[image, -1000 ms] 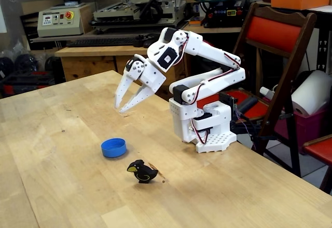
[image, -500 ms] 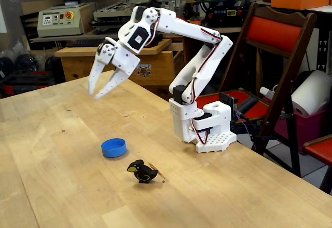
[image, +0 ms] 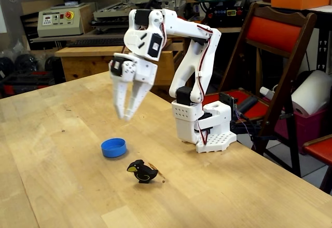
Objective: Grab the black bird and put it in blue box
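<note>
Black bird (image: 141, 171) stands upright on the wooden table (image: 62, 186), nearest the camera, with the blue box (image: 113, 147) just beside it, apart. Farther back the white gripper (image: 124, 117) hangs above the box — fingers pointing down, nearly pressed together, holding nothing.

A: Where do the jaws (image: 123, 117) hang in the fixed view?
B: Above the worktop (image: 62, 186), tips down, touching nothing. The arm's base (image: 205, 129) stands to their right, on the worktop near its far edge.

A: The blue box (image: 113, 147)?
B: On the worktop, below the jaws and a little left of them.

A: And the black bird (image: 141, 171)?
B: Upright on the worktop, below the jaws and slightly right, nearer the camera than the box. Near the box, not touching it.

A: Behind?
B: A chair (image: 275, 46) right of the base, off the worktop.
</note>
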`<control>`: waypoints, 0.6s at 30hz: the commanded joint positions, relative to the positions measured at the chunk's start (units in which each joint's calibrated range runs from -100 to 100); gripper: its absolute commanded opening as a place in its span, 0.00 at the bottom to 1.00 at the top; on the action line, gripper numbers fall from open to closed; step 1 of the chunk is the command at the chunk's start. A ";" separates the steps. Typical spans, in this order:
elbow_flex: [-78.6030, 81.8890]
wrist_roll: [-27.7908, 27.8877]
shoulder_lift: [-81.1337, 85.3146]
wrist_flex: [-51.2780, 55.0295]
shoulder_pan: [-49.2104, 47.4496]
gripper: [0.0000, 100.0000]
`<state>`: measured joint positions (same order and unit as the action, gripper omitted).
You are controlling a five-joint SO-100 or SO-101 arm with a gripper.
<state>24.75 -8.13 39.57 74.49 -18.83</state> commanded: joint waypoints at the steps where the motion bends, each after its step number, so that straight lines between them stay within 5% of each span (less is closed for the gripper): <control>1: -3.43 -0.05 0.52 2.11 -4.43 0.04; 18: -3.25 0.00 0.61 3.77 -5.47 0.05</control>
<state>24.75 -8.13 39.57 78.17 -23.96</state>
